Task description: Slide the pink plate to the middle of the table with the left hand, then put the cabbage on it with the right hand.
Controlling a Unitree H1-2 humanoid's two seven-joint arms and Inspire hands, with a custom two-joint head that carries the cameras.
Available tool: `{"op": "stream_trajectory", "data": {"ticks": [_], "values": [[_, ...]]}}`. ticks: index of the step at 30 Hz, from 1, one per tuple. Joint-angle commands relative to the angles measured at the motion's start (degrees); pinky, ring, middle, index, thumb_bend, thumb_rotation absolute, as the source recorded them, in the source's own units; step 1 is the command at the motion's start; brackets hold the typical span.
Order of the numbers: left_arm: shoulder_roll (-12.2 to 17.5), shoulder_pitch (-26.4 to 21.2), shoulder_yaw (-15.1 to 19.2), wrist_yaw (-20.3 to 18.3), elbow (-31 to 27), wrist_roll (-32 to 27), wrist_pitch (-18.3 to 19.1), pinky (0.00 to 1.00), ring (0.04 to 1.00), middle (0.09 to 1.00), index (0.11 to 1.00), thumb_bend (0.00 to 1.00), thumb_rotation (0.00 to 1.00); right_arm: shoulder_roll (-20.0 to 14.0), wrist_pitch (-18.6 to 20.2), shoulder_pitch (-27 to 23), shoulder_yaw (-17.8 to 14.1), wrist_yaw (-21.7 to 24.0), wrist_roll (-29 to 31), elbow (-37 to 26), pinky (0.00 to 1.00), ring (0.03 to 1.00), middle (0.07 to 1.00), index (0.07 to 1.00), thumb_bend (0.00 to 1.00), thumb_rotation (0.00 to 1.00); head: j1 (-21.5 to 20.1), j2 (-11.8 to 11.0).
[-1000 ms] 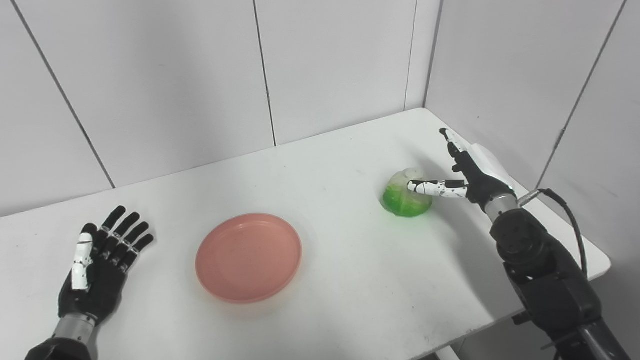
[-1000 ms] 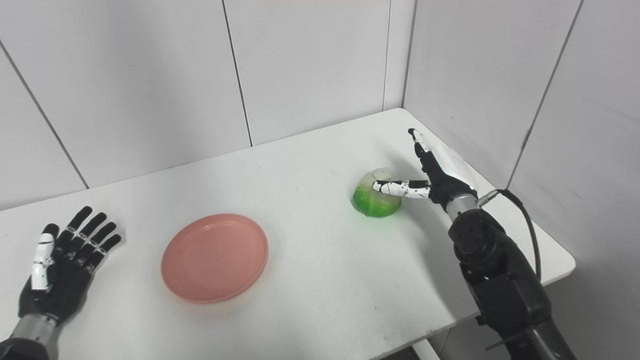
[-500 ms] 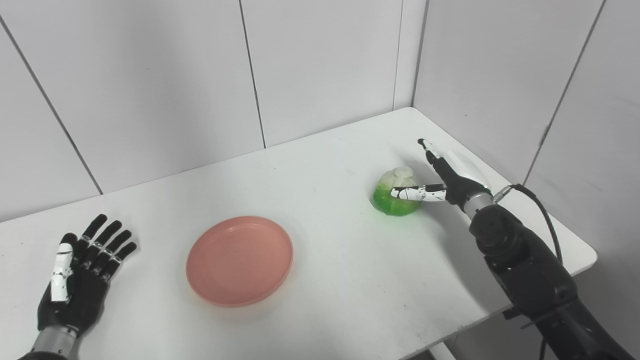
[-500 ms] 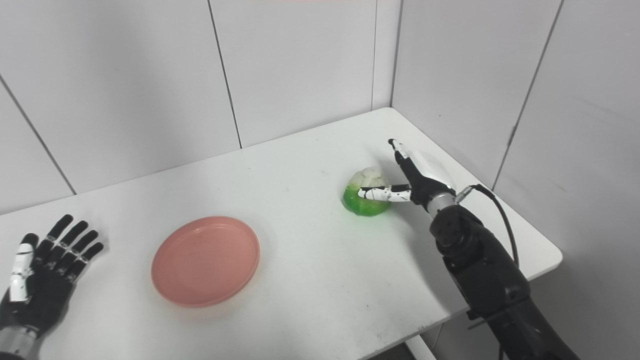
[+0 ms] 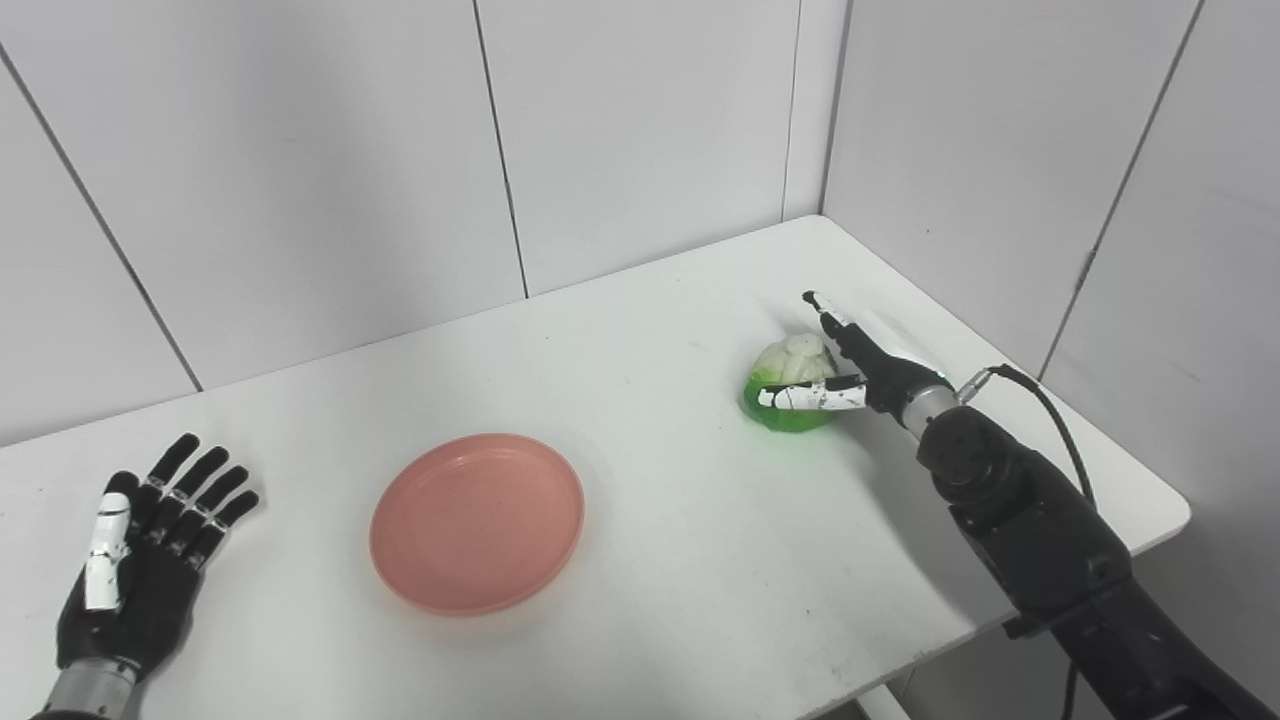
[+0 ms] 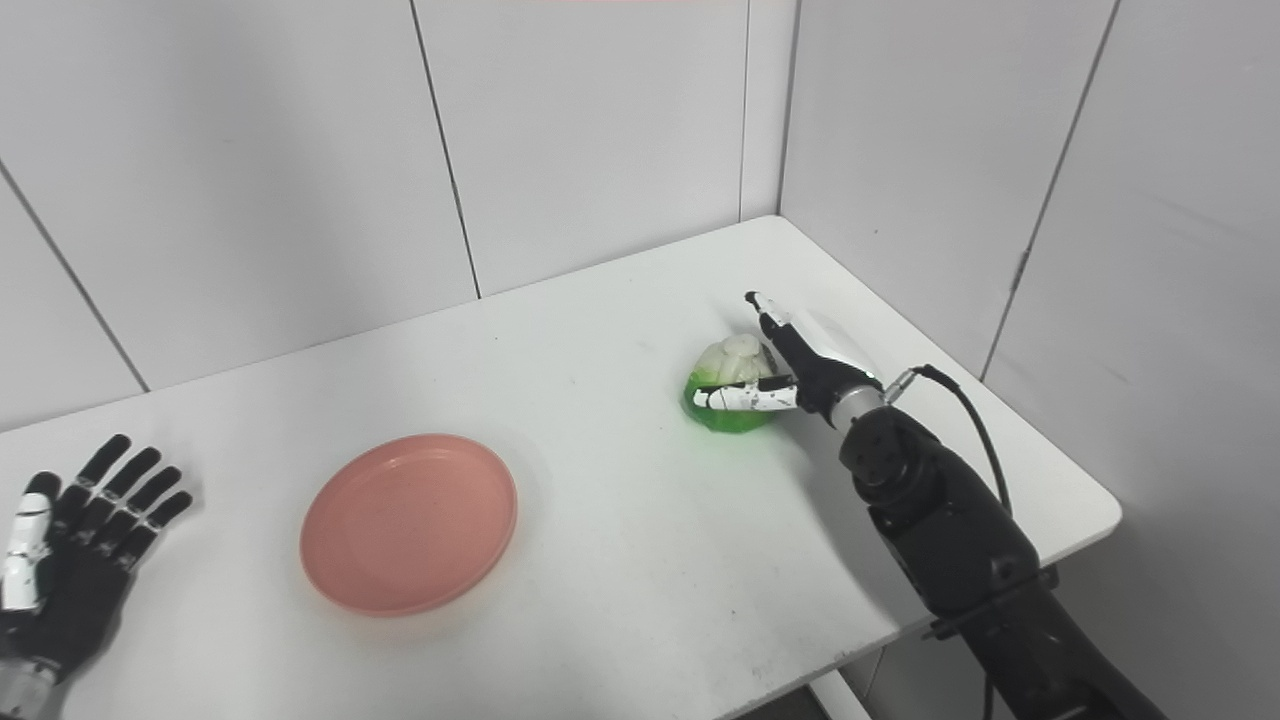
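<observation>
Two hands over a white table (image 5: 650, 600). Left hand (image 5: 140, 570) hovers near the front, fingers spread, holding nothing. Pink plate (image 5: 477, 520) sits mid-table. Farther right, right hand (image 5: 860, 375) brackets the cabbage (image 5: 790, 385), thumb touching it, grip not closed.

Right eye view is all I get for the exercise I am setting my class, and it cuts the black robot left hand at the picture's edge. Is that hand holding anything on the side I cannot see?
Observer: No. The left eye view shows the whole left hand. It hovers above the white table with its fingers apart, and it holds nothing.
Operator: Does anything lie beyond its outer side?
Observer: Only a strip of bare table shows between the hand and the picture's left edge. Your view has no such strip.
</observation>
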Motion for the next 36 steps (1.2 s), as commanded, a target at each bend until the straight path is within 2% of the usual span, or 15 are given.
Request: {"op": "stream_trajectory", "data": {"ticks": [1, 8, 14, 21, 26, 31, 33, 34, 36], "values": [[-0.6, 7.3, -0.4, 0.3, 5.2, 1.4, 1.3, 0.73, 0.779, 0.804, 0.809, 0.59, 0.75, -1.9, 0.6, -3.1, -0.1, 0.2, -0.5, -1.1, 0.88, 1.0, 1.0, 1.0, 1.0, 0.6, 0.0, 0.0], [-0.4, 7.3, -0.7, 0.4, 5.1, 1.6, 1.4, 0.74, 0.783, 0.808, 0.811, 0.6, 0.74, -1.6, -2.3, -4.5, 0.9, 0.0, 0.0, 2.8, 0.93, 1.0, 1.0, 1.0, 1.0, 0.59, 0.0, 0.2], [-0.3, 7.8, -1.2, 0.9, 3.5, 1.8, 1.9, 0.73, 0.779, 0.806, 0.813, 0.6, 0.74, -1.5, -1.6, -5.3, 1.8, 1.0, 0.5, 3.9, 0.93, 1.0, 1.0, 1.0, 1.0, 0.58, 0.2, 0.6], [-0.4, 8.4, -1.4, 1.0, 1.6, 1.2, 2.9, 0.75, 0.789, 0.815, 0.824, 0.58, 0.75, -1.4, -1.1, -6.1, 2.4, 2.1, 1.7, 5.2, 0.93, 1.0, 1.0, 1.0, 1.0, 0.52, 0.4, 1.0], [-0.5, 8.9, -1.7, 1.4, -0.4, 1.1, 4.0, 0.76, 0.799, 0.825, 0.834, 0.58, 0.76, -1.0, -0.2, -6.3, 2.2, 0.8, 1.3, 5.7, 0.9, 0.977, 0.994, 1.0, 1.0, 0.45, 0.3, 1.3], [-0.6, 9.4, -1.8, 2.0, -1.7, 1.0, 4.8, 0.77, 0.804, 0.829, 0.837, 0.58, 0.76, -0.3, -1.3, -6.0, 1.1, -0.3, 2.9, 5.7, 0.77, 0.824, 0.848, 0.877, 1.0, 0.31, 0.3, 1.4], [-0.6, 9.4, -1.9, 2.1, -1.8, 1.3, 4.7, 0.77, 0.8, 0.824, 0.833, 0.58, 0.76, 0.1, -2.2, -5.8, 0.7, -0.8, 4.0, 5.8, 0.68, 0.726, 0.759, 0.788, 1.0, 0.21, 0.3, 1.5], [-0.5, 9.4, -2.0, 2.1, -1.8, 1.3, 4.6, 0.77, 0.799, 0.824, 0.832, 0.58, 0.76, 0.2, -2.5, -5.8, 0.6, -0.9, 4.3, 6.0, 0.68, 0.719, 0.754, 0.782, 1.0, 0.21, 0.3, 1.5], [-0.5, 9.5, -2.0, 2.0, -1.9, 1.3, 4.6, 0.77, 0.8, 0.824, 0.831, 0.57, 0.77, 0.4, -2.9, -6.0, 0.7, -1.2, 4.6, 6.4, 0.61, 0.641, 0.672, 0.701, 0.99, 0.13, 0.3, 1.5]]}}
